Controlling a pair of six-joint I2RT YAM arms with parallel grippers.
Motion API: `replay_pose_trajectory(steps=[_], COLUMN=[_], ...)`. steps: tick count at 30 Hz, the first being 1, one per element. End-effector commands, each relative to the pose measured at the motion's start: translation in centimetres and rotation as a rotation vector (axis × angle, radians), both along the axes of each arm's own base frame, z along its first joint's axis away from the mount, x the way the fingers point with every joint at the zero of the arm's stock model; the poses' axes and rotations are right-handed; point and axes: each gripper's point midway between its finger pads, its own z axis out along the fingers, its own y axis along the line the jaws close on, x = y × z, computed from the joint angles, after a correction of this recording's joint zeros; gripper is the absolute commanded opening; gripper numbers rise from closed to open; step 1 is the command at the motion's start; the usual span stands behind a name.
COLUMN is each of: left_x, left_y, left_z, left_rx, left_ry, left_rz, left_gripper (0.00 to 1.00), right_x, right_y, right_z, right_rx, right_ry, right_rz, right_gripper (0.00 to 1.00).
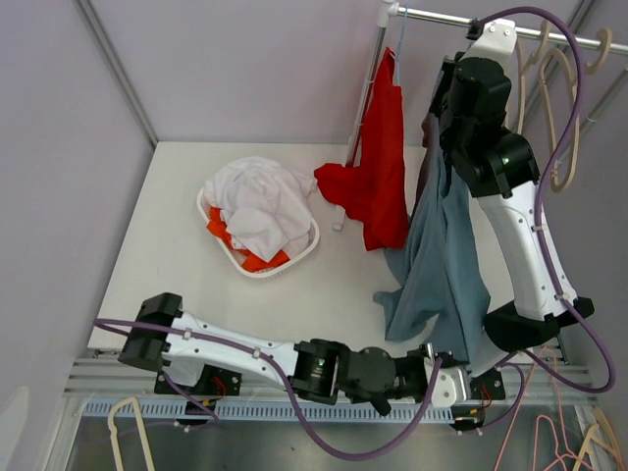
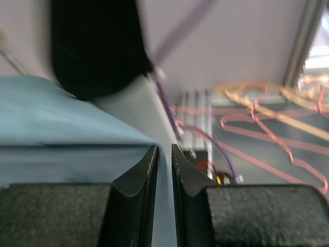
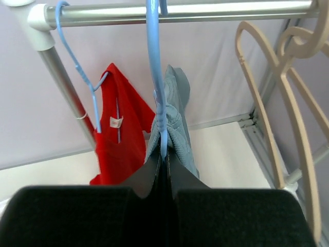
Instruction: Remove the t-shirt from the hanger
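Note:
A grey-blue t-shirt (image 1: pixel 437 265) hangs from a light blue hanger (image 3: pixel 156 77) hooked on the metal rail (image 3: pixel 205 11). Its hem trails down to the table's near edge. My right gripper (image 3: pixel 165 157) is up by the rail, shut on the blue hanger at the shirt's collar (image 3: pixel 177 121); in the top view its arm (image 1: pixel 481 98) hides the hanger. My left gripper (image 2: pixel 164 154) is above the table's front edge (image 1: pixel 432 378), nearly shut but empty, beside the hem of the grey-blue t-shirt (image 2: pixel 61 128).
A red t-shirt (image 1: pixel 378 167) hangs on a second blue hanger (image 3: pixel 77 67) left of the grey one. A white basket (image 1: pixel 257 218) of white and orange clothes sits on the table. Beige hangers (image 3: pixel 277 92) hang on the rail's right. Loose pink hangers (image 2: pixel 267 128) lie below the table.

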Motion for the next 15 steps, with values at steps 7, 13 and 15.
replay_pose_trajectory(steps=[7, 13, 15], left_x=[1.4, 4.4, 5.8], left_y=[1.3, 3.9, 5.2], left_z=[-6.0, -5.3, -5.1], left_rx=[0.071, 0.037, 0.029], left_ry=[-0.024, -0.022, -0.018], left_rz=[0.071, 0.177, 0.206], left_gripper=[0.17, 0.16, 0.16], right_x=[-3.2, -4.1, -4.7], right_y=[-0.2, -1.2, -1.4], right_z=[4.7, 4.7, 4.9], right_rx=[0.119, 0.097, 0.104], right_ry=[-0.120, -0.113, -0.117], right_rz=[0.089, 0.058, 0.061], right_gripper=[0.00, 0.00, 0.00])
